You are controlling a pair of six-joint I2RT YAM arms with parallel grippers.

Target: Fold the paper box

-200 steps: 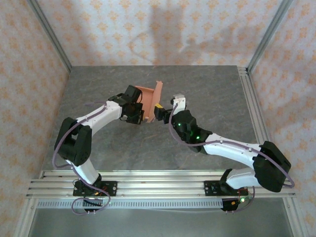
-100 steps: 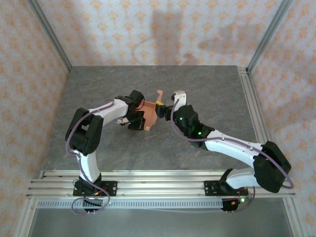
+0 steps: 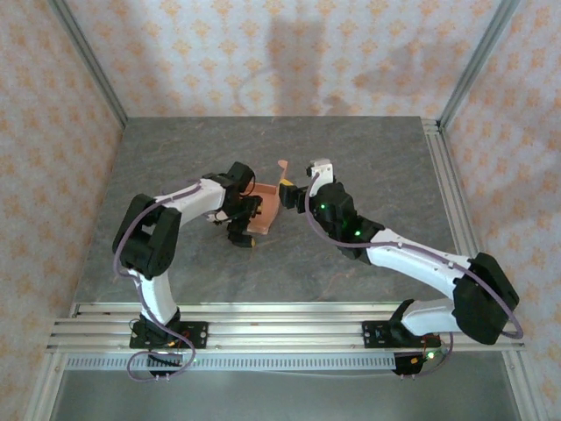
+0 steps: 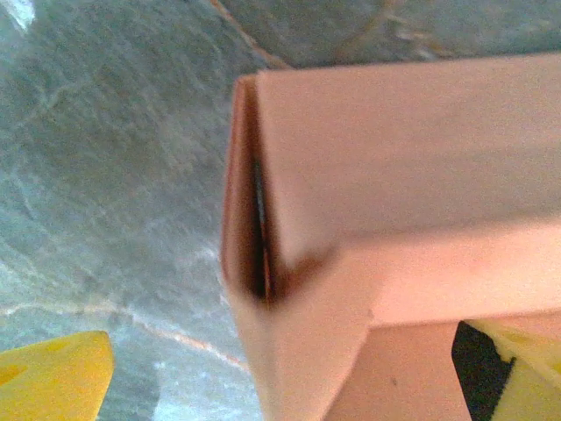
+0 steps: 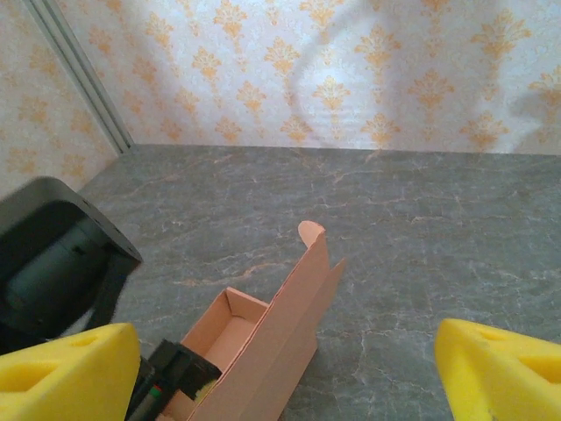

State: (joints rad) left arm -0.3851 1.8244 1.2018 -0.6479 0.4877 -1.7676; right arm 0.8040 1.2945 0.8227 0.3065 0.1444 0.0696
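Paper box (image 3: 267, 203): one, on one table (image 3: 377, 158)

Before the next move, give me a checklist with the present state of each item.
1. Left gripper open: ok; jaws wide, straddling a corner of the paper box.
2. Right gripper open: ok; jaws wide, gripping nothing.
3. Box corner closed: not ok; a dark gap shows between its layers.
4. Tabbed flap folded in: not ok; it stands upright above the box.
5. Box flat on the table: ok.
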